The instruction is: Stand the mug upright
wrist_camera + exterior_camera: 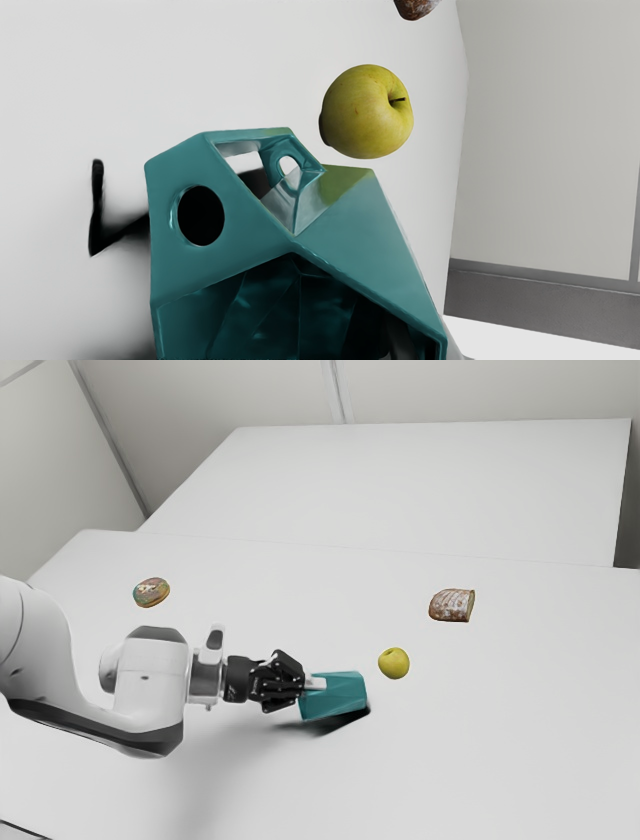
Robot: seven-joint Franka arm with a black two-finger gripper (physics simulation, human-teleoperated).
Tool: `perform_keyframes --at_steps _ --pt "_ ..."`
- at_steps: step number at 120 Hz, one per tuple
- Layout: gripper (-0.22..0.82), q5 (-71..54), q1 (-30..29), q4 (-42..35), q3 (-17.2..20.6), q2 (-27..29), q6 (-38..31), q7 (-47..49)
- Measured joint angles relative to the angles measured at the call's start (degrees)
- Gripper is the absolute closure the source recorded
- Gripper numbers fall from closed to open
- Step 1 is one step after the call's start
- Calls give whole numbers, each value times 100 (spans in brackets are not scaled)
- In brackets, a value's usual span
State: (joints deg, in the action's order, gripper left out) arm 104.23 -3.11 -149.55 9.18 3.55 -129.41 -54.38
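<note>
Mug point(270, 242), rim toward the gripper point(312, 683); narrow gap to 1 apple point(367, 112).

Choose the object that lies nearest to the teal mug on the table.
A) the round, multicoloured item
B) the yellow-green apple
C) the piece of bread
B: in the exterior view the apple lies just off the side of the mug facing that view's right, while the bread and the multicoloured item lie farther away.
</note>
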Motion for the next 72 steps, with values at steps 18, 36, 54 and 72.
perform_keyframes --at_steps 18,36,54,72 --pt "77 -67 -4 113 62 241 -124 62" --pt "78 -1799 -3 756 -258 475 -265 182" --pt "78 -5289 -51 2112 -702 248 21 614" --pt "78 -8023 -38 3762 -770 -795 757 1304"
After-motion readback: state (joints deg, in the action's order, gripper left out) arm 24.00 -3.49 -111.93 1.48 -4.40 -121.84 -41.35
